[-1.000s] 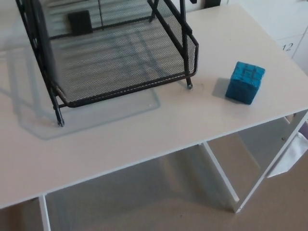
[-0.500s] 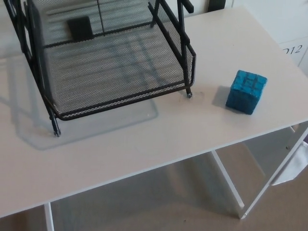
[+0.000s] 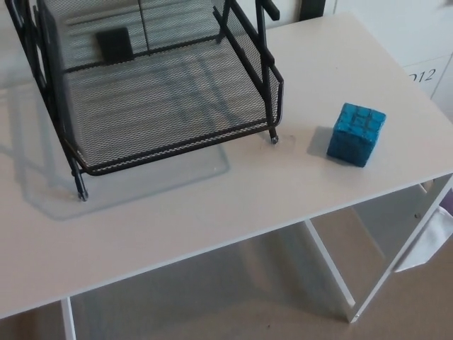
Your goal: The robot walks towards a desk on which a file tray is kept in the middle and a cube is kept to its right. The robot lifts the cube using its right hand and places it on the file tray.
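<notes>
Progress: early, by my judgement; the desk (image 3: 212,205) is close under the camera, but the lift is not yet begun; grasping, carrying and placing are all left
Cube: the cube (image 3: 356,134) sits on the desk right of the file tray (image 3: 177,148), apart from it and near the desk's right edge
Look: blue, faces scored in a grid; resting flat, turned slightly
Tray: black wire mesh; its bottom shelf holds no cube
Hands: neither the left hand nor the right hand shows; whether the fingers are spread or pressed together cannot be told
</notes>
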Available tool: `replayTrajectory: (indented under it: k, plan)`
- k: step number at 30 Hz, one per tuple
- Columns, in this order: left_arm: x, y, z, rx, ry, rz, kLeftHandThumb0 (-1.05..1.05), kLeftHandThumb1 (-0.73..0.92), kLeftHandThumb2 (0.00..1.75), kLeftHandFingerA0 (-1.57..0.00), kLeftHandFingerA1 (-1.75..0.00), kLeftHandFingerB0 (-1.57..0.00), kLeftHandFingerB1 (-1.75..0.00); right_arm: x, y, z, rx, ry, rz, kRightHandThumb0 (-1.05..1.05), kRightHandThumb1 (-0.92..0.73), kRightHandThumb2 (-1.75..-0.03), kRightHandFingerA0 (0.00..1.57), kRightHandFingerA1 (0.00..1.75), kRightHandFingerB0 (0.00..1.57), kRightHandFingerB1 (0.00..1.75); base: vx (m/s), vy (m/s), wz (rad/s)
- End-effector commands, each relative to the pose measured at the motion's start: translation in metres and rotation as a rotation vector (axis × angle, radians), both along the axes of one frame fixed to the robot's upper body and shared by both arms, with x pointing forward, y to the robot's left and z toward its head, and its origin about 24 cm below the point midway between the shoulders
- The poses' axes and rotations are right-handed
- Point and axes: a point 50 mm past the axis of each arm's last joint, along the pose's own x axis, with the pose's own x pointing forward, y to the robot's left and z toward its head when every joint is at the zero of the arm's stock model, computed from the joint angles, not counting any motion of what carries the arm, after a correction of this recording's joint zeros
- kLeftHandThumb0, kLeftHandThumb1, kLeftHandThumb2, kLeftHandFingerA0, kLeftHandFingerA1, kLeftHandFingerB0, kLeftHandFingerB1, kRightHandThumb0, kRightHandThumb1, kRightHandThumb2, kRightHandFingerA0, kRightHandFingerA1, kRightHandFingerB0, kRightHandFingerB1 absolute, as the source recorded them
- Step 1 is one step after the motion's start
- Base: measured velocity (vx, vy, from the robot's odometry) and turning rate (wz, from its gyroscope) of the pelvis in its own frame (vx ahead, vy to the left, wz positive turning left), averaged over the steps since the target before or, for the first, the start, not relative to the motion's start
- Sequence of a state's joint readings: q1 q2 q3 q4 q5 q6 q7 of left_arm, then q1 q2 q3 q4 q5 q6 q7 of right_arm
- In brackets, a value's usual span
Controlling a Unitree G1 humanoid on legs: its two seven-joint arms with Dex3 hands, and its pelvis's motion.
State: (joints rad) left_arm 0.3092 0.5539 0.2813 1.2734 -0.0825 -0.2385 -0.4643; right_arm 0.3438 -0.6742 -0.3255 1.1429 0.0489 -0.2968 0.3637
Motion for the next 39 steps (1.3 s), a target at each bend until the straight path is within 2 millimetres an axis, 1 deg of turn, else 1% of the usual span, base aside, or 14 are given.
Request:
replayTrajectory:
  k: [1, 2, 3, 8, 9, 11, 13, 18, 27, 31, 33, 36, 37, 39]
  plan:
    - [0.002, 0.005, 0.005, 0.023, -0.017, -0.001, -0.79, 0.92, 0.71, -0.25, -0.42, -0.14, -0.30, 0.001, 0.000, 0.002, 0.003, 0.005, 0.028, -0.73, -0.54, -0.89, 0.34, 0.58, 0.04, 0.30, 0.02, 0.027, -0.12]
    - [0.000, 0.014, 0.012, 0.022, -0.035, 0.051, -0.78, 0.92, 0.69, -0.25, -0.44, -0.14, -0.32, 0.059, -0.022, 0.063, -0.198, -0.319, 0.116, -0.66, -0.66, -0.61, 0.14, 0.38, 0.00, 0.14, 0.08, 0.030, 0.06]
    - [0.000, 0.015, 0.013, 0.035, -0.039, 0.048, -0.79, 0.74, 1.03, -0.24, -0.54, -0.12, -0.44, 0.082, -0.024, 0.091, -0.237, -0.382, 0.167, -0.75, -0.54, -0.86, 0.11, 0.50, 0.00, 0.15, -0.08, -0.032, 0.08]
    - [0.006, 0.014, 0.013, 0.070, -0.138, 0.093, -0.74, 0.73, 1.03, -0.29, -0.54, -0.16, -0.46, 0.144, -0.024, 0.155, -0.324, -0.643, 0.198, -0.78, -0.53, -0.86, 0.17, 0.58, 0.00, 0.27, -0.02, -0.007, -0.07]
    - [0.009, 0.014, 0.014, 0.081, -0.161, 0.109, -0.71, 0.90, 0.67, -0.42, -0.45, -0.26, -0.37, 0.153, -0.019, 0.166, -0.331, -0.676, 0.218, -0.83, -0.52, -0.91, 0.17, 0.72, 0.00, 0.47, 0.01, -0.098, 0.02]
    - [0.018, 0.018, 0.018, 0.093, -0.248, 0.169, -0.70, 0.90, 0.67, -0.46, -0.45, -0.27, -0.37, 0.185, -0.005, 0.198, -0.331, -0.764, 0.263, -0.85, -0.49, -0.89, 0.12, 0.72, 0.00, 0.51, -0.04, -0.186, 0.07]
    - [0.020, 0.022, 0.022, 0.090, -0.274, 0.179, -0.70, 0.90, 0.67, -0.43, -0.46, -0.30, -0.39, 0.202, 0.003, 0.207, -0.315, -0.761, 0.285, -0.77, -0.61, -0.58, 0.03, 0.75, 0.00, 0.43, 0.01, -0.279, 0.10]
    - [0.016, 0.019, 0.018, 0.089, -0.261, 0.186, -0.69, 0.89, 0.66, -0.48, -0.48, -0.29, -0.39, 0.252, 0.042, 0.231, -0.333, -0.714, 0.476, -0.63, -0.42, -0.81, 0.01, 0.24, 0.00, 0.18, 0.13, -0.314, 0.03]
    - [0.002, 0.021, 0.020, 0.111, -0.191, 0.179, -0.70, 0.91, 0.67, -0.45, -0.49, -0.29, -0.38, 0.322, 0.117, 0.248, -0.393, -0.690, 0.727, -0.71, -0.45, -0.80, 0.00, 0.10, 0.02, 0.17, 0.04, -0.084, -0.02]
    - [0.006, 0.015, 0.012, 0.087, -0.173, 0.178, -0.72, 0.90, 0.67, -0.43, -0.47, -0.29, -0.37, 0.322, 0.117, 0.251, -0.399, -0.684, 0.743, -0.70, -0.46, -0.86, 0.00, 0.18, 0.02, 0.23, 0.05, 0.140, -0.07]
    - [0.007, 0.016, 0.014, 0.091, -0.177, 0.170, -0.71, 0.90, 0.67, -0.45, -0.47, -0.30, -0.38, 0.328, 0.121, 0.249, -0.421, -0.678, 0.754, -0.71, -0.61, -0.59, 0.00, 0.29, 0.03, 0.27, 0.03, 0.132, -0.07]
    - [0.008, 0.017, 0.014, 0.086, -0.184, 0.175, -0.71, 0.90, 0.67, -0.42, -0.46, -0.28, -0.37, 0.331, 0.128, 0.247, -0.408, -0.660, 0.778, -0.73, -0.46, -0.86, 0.06, 0.18, 0.06, 0.25, 0.00, 0.128, 0.18]
    - [0.007, 0.016, 0.014, 0.094, -0.186, 0.177, -0.70, 0.90, 0.67, -0.43, -0.47, -0.29, -0.38, 0.332, 0.135, 0.245, -0.416, -0.657, 0.823, -0.64, -0.62, -0.58, 0.01, 0.29, 0.04, 0.26, 0.00, 0.104, 0.04]
    - [0.008, 0.017, 0.014, 0.100, -0.178, 0.163, -0.71, 0.91, 0.67, -0.44, -0.47, -0.29, -0.38, 0.333, 0.137, 0.243, -0.417, -0.650, 0.840, -0.63, -0.62, -0.60, 0.01, 0.28, 0.05, 0.25, 0.03, 0.056, 0.10]
